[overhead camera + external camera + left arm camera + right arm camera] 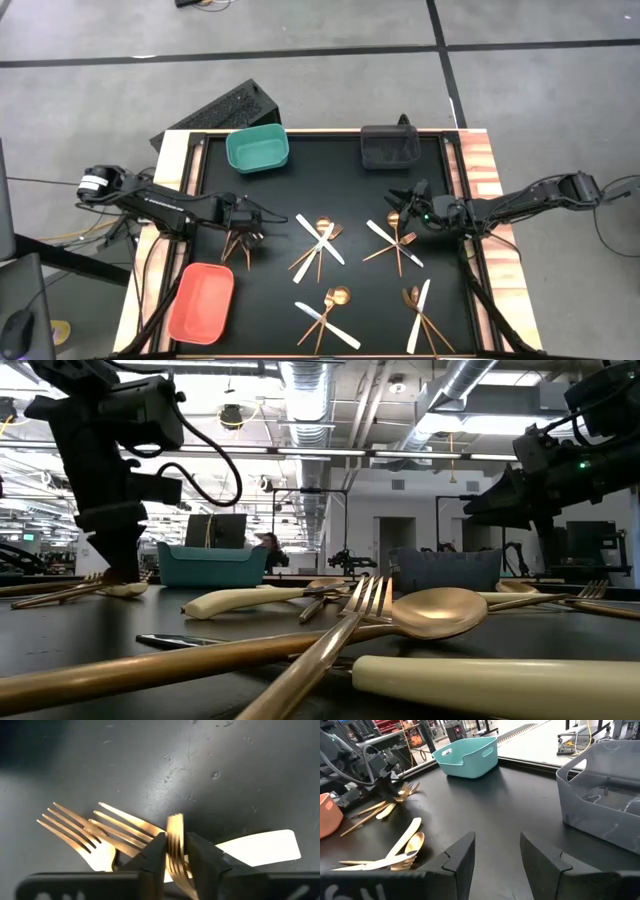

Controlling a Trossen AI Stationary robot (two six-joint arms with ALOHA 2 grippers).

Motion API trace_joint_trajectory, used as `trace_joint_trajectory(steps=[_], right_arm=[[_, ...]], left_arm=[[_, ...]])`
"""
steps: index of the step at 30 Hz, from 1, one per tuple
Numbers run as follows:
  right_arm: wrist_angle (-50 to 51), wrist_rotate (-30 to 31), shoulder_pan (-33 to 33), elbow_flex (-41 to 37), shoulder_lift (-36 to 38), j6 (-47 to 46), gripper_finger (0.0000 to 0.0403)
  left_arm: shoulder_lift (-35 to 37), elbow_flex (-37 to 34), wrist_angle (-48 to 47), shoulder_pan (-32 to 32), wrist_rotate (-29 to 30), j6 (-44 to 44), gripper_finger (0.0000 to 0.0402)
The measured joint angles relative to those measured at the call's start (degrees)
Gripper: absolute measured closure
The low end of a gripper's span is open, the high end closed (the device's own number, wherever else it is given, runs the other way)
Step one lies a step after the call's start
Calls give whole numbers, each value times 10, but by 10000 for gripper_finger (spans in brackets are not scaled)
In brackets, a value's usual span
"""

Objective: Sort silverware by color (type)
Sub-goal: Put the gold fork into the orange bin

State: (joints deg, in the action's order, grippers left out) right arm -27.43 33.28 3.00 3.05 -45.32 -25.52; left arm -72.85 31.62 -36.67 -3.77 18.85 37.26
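Note:
Gold forks (75, 832) and a white knife (265, 847) lie in a small pile on the black mat (350, 200) at its left side. My left gripper (240, 236) points steeply down onto this pile and is shut on one gold fork (175, 837). My right gripper (410, 210) hangs open above the mat's right side, near the black bin (390, 146), with nothing between its fingers (462, 855). More gold spoons, forks and white knives lie crossed in several piles (320, 242) (395, 242) (330, 312) on the mat. My left gripper pinches the gold fork at its tine end (175, 827) between its two fingers (152, 857), coming from above and slanting down. The fork stands on edge between them, its flat faces against the fingers. Whether it is clear of the mat cannot be told.
A teal bin (257, 149) stands at the mat's far left, the black bin at its far right, and a salmon bin (201, 302) at its near left. A wooden rim (478, 170) frames the mat. In the low view, silverware (420, 615) lies close before the camera.

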Motion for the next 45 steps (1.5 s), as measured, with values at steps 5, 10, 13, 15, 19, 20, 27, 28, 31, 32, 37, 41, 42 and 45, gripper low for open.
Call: trace_joint_trajectory(steps=[5, 10, 13, 15, 19, 20, 27, 28, 31, 32, 37, 41, 42, 45], right_arm=[[0, -1, 0, 0, 0, 0, 228], [0, -2, 0, 0, 0, 0, 228], [0, -2, 0, 0, 0, 0, 228], [0, -2, 0, 0, 0, 0, 228], [-1, -2, 0, 0, 0, -2, 228], [-1, -2, 0, 0, 0, -6, 228], [3, -2, 0, 0, 0, -15, 228], [4, -2, 0, 0, 0, -15, 228], [4, -2, 0, 0, 0, -16, 228], [4, -2, 0, 0, 0, -16, 228], [4, -2, 0, 0, 0, -16, 228], [4, -2, -6, 0, 0, -15, 228], [3, -2, -8, 0, 0, -15, 228], [3, -1, -13, 0, 0, -15, 228]], left_arm=[[15, 0, -2, 0, -2, 9, 396], [37, 6, -12, 0, -2, 17, 400], [52, 39, -66, 0, -1, 21, 400], [61, 75, -118, 0, 9, 20, 400], [79, 161, -219, -11, 29, 20, 401], [85, 182, -242, -17, 30, 25, 401], [116, 289, -345, -80, 43, 106, 401], [122, 292, -347, -93, 46, 126, 401], [131, 286, -347, -141, 46, 194, 401], [131, 279, -347, -160, 50, 221, 401], [119, 234, -328, -271, 77, 380, 401], [95, 216, -323, -356, 94, 497, 401], [88, 214, -323, -374, 99, 519, 401], [68, 214, -323, -420, 113, 550, 401]])
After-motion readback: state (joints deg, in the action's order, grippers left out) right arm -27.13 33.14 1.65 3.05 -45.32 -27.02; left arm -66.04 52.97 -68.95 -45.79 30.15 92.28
